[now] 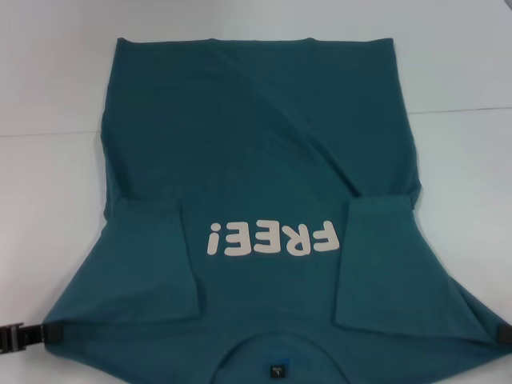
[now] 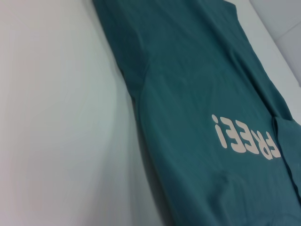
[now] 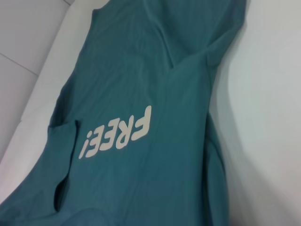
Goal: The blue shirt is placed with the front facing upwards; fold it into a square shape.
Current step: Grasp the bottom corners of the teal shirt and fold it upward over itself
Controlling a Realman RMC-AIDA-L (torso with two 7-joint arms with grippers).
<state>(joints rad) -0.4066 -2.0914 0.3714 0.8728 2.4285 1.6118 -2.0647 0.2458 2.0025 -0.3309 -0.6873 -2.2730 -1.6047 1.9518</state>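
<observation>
blue shirt (image 1: 264,152) soft matt cotton-like cloth, cream lettering (image 1: 272,238) smooth flat print, table (image 1: 48,96) smooth white matt

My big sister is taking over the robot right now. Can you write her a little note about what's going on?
Left gripper: at the near left shoulder of the blue shirt, apparently pinching the fabric.
Right gripper: at the near right shoulder, fingers mostly outside the head view.
Shirt: lies front up on the white table, collar toward the robot, lettering showing.
Done: both sleeves are folded in over the chest.
Left: fold the long body over until it makes a square.
</observation>
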